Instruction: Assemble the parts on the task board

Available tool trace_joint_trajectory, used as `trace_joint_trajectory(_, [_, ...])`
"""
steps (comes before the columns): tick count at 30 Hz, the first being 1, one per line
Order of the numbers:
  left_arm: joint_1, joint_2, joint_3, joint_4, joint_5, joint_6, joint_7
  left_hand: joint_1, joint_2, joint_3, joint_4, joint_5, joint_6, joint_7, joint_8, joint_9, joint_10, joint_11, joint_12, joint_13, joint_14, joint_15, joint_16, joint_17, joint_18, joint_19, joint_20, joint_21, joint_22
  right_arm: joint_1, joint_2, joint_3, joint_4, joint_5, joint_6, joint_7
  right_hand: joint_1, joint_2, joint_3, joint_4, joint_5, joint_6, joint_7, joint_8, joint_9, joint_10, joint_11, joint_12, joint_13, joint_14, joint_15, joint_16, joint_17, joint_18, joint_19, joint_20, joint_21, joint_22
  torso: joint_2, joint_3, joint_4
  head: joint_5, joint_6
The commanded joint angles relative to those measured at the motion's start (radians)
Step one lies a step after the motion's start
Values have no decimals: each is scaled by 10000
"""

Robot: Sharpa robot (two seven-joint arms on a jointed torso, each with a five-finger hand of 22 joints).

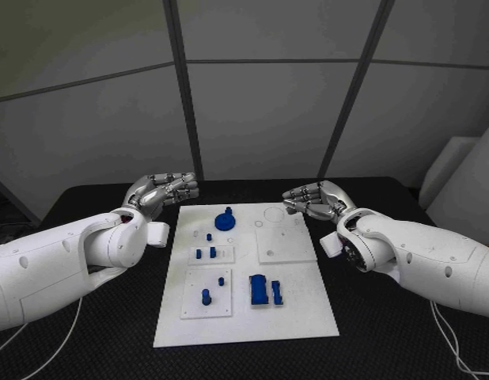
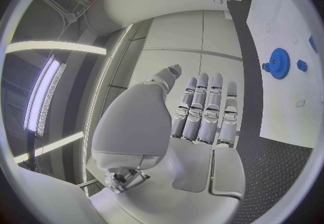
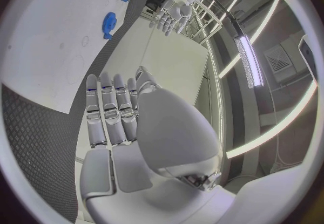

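Observation:
The white task board (image 1: 296, 313) lies flat in the middle of the black table. A blue gear (image 1: 226, 219) stands near its far edge. Small blue pegs (image 1: 206, 253) sit in a raised panel below the gear, and a larger blue block (image 1: 265, 290) stands nearer me. My left hand (image 1: 164, 190) hovers off the board's far left corner, fingers (image 2: 202, 113) straight, holding nothing. My right hand (image 1: 313, 199) hovers over the far right corner, fingers (image 3: 111, 113) likewise straight and empty. The left wrist view shows the gear (image 2: 278, 63); the right wrist view shows it (image 3: 108, 21) too.
Black table (image 1: 393, 332) surrounds the board on all sides. A blank raised panel (image 1: 285, 245) lies on the board's right half. Thin white cables (image 1: 68, 324) trail over the table beside each arm. Grey wall panels stand behind the table.

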Motion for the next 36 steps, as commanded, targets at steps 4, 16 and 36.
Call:
trace_joint_trajectory(4, [-40,333,8,-353,752,-1044,1011,117,190,-761,10,-797,-128,-233,-314,-20,-192,140,-865,21,-181,156,-1132,-197,37,-1592,85,-106,-1763,11,427,48,-777,1272,477,1118,-434,52,30,-331,-35,-64,27,-34,-679,60,133,-452,-836,-155,61,-540,-970,123,102,215,-833,-719,-71,1,123,41,217])
trace_joint_trajectory(16, [-177,388,2,81,254,-1327,613,-6253,1351,-1866,-648,-1566,-4712,-1464,-945,-663,-5188,-683,-1540,-617,-4414,-617,-2323,-841,-855,-3977,-1245,-640,-3833,-27,259,-19,-217,1377,-409,894,-7740,118,-98,-1454,-923,-4547,-840,-656,-1611,-4916,-561,-1173,-1580,-4893,-546,-1148,-2519,-690,-3590,-1024,-1678,-2056,-387,137,295,121,327])
trace_joint_trajectory(36, [-781,301,16,2582,-914,-4904,1057,-10440,1351,-2760,-648,-2465,-7641,-1464,-945,-663,-8284,-1659,-1540,-617,-7139,-1527,-2323,-841,-860,-5278,-2802,-640,-4857,-164,-1181,-404,3639,4619,-4143,2357,-12378,118,-98,-2577,-1971,-7434,-1861,-656,-2432,-8088,-1431,-1173,-1580,-7959,-1303,-1148,-2519,-1714,-6028,-2491,-2396,-3350,-631,241,438,174,392])
